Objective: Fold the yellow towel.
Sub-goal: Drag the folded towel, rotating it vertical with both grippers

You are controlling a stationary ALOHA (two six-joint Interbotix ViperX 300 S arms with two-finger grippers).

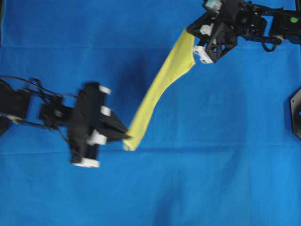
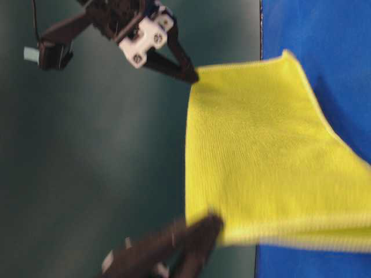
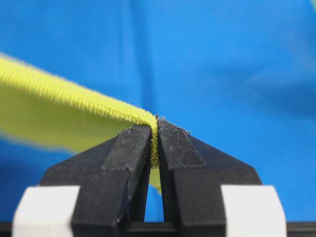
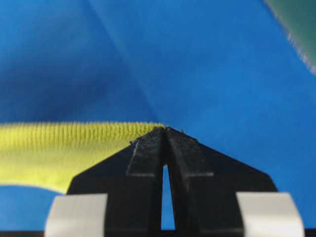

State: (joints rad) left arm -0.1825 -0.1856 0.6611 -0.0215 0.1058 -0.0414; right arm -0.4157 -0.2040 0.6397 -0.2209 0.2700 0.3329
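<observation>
Yellow terry cloth, the yellow towel (image 1: 162, 84), stretched taut in the air above the large blue cloth (image 1: 225, 179), running as a narrow band from near the far right edge of the tabletop down toward its middle. Lower end pinched at a corner by the left gripper (image 1: 126, 137), fingers (image 3: 131, 148) pressed together on the paler stitched hem (image 3: 74, 94), as seen from the left wrist. Upper end pinched by the right gripper (image 1: 194, 47), fingers (image 4: 148, 148) closed tight on the hem at a corner. From table level: towel (image 2: 261, 156) hanging as a broad sheet, lifted off the blue cloth (image 2: 324, 35), one gripper at each near corner. Left arm blurred in both exterior views.
</observation>
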